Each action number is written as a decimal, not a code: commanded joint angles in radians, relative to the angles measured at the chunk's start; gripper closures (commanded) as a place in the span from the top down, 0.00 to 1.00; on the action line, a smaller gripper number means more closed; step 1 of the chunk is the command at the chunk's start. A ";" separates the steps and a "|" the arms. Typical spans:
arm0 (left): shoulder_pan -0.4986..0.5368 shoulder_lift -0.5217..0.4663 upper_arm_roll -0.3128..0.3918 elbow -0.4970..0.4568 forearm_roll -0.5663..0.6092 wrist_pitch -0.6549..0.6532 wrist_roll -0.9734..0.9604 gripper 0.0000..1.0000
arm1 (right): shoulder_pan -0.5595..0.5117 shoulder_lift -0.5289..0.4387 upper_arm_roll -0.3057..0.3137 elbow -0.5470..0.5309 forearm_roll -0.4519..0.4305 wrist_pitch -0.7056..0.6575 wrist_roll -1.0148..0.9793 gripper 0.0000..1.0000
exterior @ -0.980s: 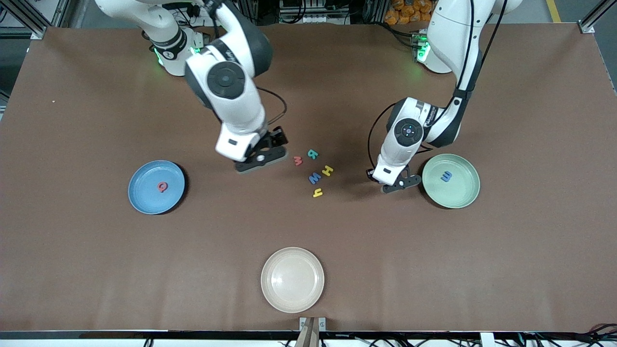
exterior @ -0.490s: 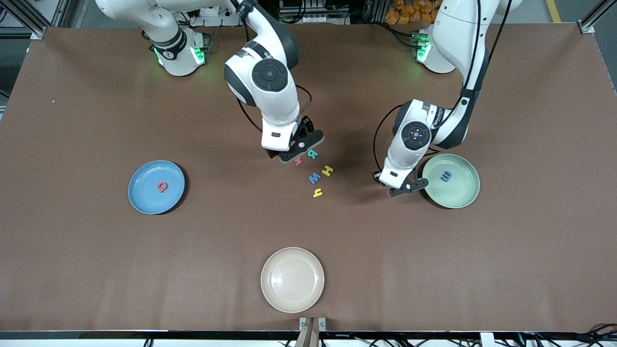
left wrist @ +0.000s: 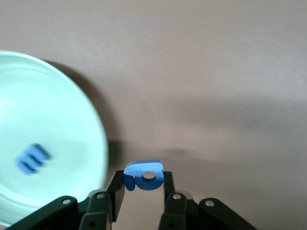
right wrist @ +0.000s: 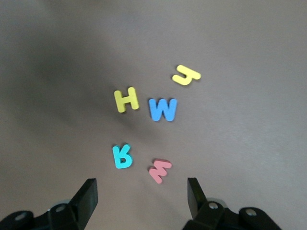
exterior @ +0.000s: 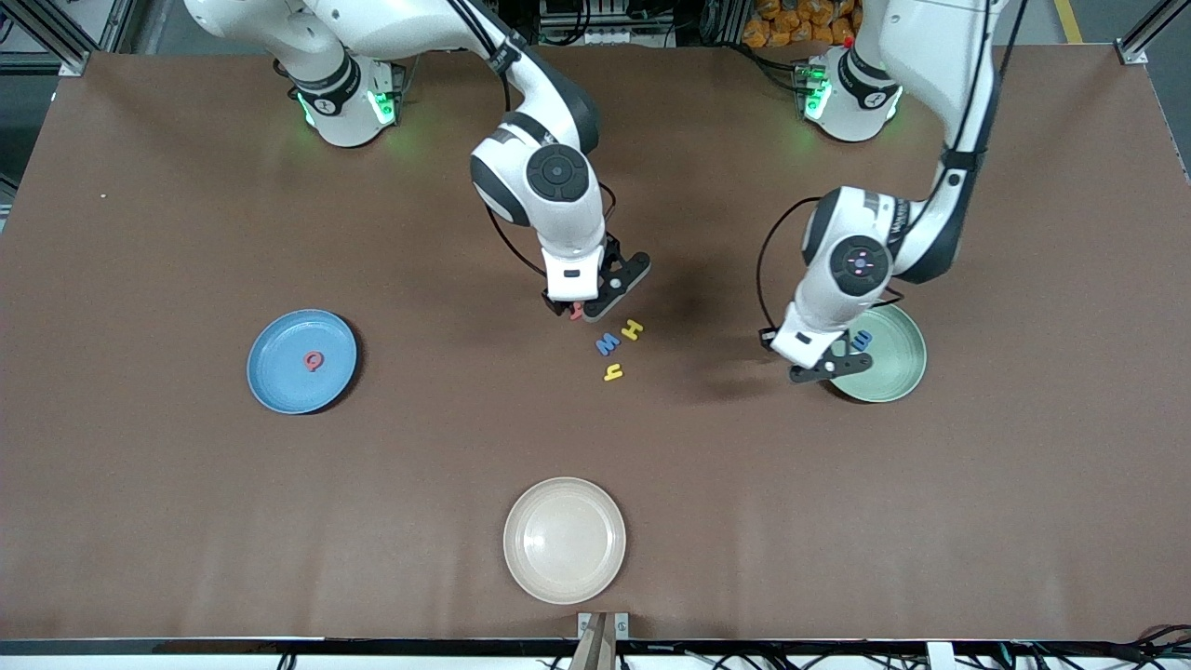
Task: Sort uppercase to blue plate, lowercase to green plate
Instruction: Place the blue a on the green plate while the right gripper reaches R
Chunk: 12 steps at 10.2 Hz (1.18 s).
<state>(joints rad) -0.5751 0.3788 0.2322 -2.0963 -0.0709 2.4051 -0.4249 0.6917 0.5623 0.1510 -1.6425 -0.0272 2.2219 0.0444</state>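
Observation:
Loose on the table lie a yellow H (exterior: 633,328) (right wrist: 126,99), a blue W (exterior: 608,343) (right wrist: 163,109), a yellow h (exterior: 613,373) (right wrist: 186,75), a teal R (right wrist: 123,156) and a red m (exterior: 577,312) (right wrist: 159,170). My right gripper (exterior: 595,296) (right wrist: 142,189) hangs open over the R and m. A red Q (exterior: 314,361) lies on the blue plate (exterior: 279,377). My left gripper (exterior: 828,368) (left wrist: 143,179) is shut on a rounded blue lowercase letter (left wrist: 144,175), above the rim of the green plate (exterior: 895,363) (left wrist: 57,120). Another blue letter (exterior: 863,340) (left wrist: 32,159) lies in that plate.
A cream plate (exterior: 565,540) sits near the table's front edge, nearer to the front camera than the letters. The blue plate is toward the right arm's end, the green plate toward the left arm's end.
My right arm has swung from beside the letters to over the R and red m. My left arm has carried the blue letter from beside the green plate to over its rim.

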 commanded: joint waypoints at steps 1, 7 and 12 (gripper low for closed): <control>0.127 -0.098 -0.010 -0.089 0.057 -0.018 0.159 0.30 | 0.026 0.033 0.021 0.012 -0.023 0.037 0.003 0.84; 0.262 -0.109 -0.016 -0.149 0.060 0.020 0.302 0.53 | 0.049 0.116 0.030 -0.023 -0.079 0.130 -0.001 0.76; 0.238 -0.115 -0.040 -0.139 0.036 0.026 0.252 1.00 | 0.057 0.140 0.038 -0.023 -0.094 0.134 0.025 0.70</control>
<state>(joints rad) -0.3266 0.2901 0.2113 -2.2262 -0.0250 2.4267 -0.1396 0.7435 0.6935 0.1837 -1.6656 -0.1023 2.3455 0.0472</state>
